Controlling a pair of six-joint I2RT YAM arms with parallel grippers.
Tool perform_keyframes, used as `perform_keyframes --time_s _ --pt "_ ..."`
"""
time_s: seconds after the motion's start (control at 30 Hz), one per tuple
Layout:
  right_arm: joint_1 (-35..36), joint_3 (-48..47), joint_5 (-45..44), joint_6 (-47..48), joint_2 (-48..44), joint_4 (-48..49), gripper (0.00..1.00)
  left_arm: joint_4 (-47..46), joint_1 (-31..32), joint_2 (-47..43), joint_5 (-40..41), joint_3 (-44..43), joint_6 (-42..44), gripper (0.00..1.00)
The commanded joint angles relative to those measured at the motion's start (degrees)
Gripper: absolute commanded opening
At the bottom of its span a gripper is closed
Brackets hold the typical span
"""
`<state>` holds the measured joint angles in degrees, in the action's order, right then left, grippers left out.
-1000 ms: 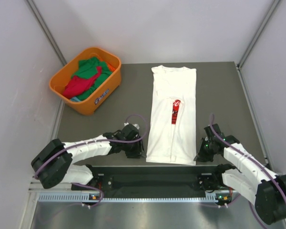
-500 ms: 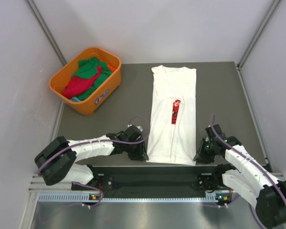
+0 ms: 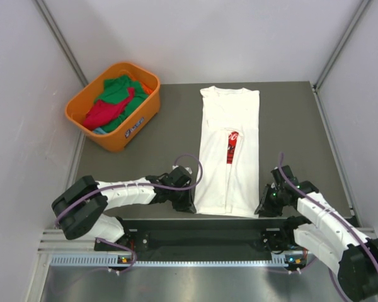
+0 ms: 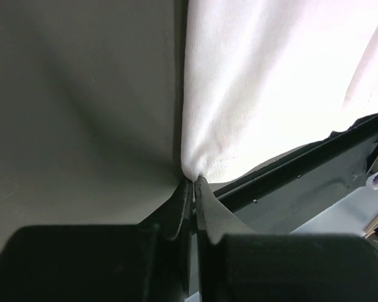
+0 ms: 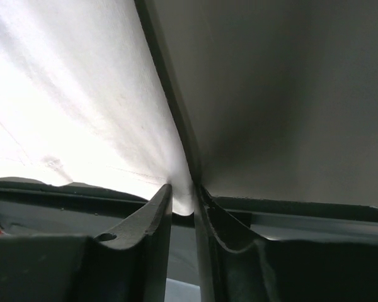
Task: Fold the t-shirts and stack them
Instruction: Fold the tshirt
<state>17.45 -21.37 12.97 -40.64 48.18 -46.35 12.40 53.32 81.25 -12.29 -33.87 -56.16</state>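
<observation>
Shirts show in two places from the top camera. A white t-shirt (image 3: 230, 157) lies folded lengthwise on the grey table (image 3: 157, 145), right of centre, its collar at the far end and its hem at the near edge; a narrow strip of red print shows along the fold. At the far left corner stands an orange basket (image 3: 135, 129) holding a green t-shirt (image 3: 120, 88) and a red t-shirt (image 3: 101, 113), bunched together. The left gripper (image 3: 186, 202) sits at the near left corner of the hem, and the right gripper (image 3: 263, 207) at the near right corner.

From the left wrist camera, the left gripper (image 4: 192, 184) has its fingers pressed together on the very corner of the white cloth (image 4: 258, 82), which puckers into the pinch.

From the right wrist camera, the right gripper (image 5: 184, 192) stands with its fingers close together and a tongue of the white fabric (image 5: 69, 94) drawn down between them, nipped at the shirt's edge.
</observation>
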Motion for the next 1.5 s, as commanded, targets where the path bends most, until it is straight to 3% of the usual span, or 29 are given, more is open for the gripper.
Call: perform_keyframes --time_s 0.0,0.1,0.47,0.83,1.1,1.47 --pt "-0.31 -0.08 0.39 -0.23 0.24 0.47 0.19 -0.63 0.47 0.58 2.1 -1.02 0.0 0.03" --pt "-0.31 -0.78 -0.05 -0.14 -0.63 -0.5 0.0 -0.01 0.73 -0.3 2.97 -1.11 -0.35 0.0" --pt "-0.31 -5.62 -5.06 1.26 -4.94 -7.26 0.0 1.83 2.49 -1.01 1.31 -3.05 -3.69 0.0" --pt "-0.31 -4.56 -3.48 3.9 -5.56 -3.32 0.0 1.05 2.93 0.39 1.13 -4.54 -3.96 0.0" --pt "-0.4 -11.15 -6.91 7.24 1.82 -1.47 0.0 5.34 1.26 6.37 1.22 -13.23 -0.97 0.0" --pt "-0.84 -21.85 -6.47 10.93 18.34 6.27 0.0 8.95 -8.05 13.83 -0.8 -22.89 4.21 0.0"
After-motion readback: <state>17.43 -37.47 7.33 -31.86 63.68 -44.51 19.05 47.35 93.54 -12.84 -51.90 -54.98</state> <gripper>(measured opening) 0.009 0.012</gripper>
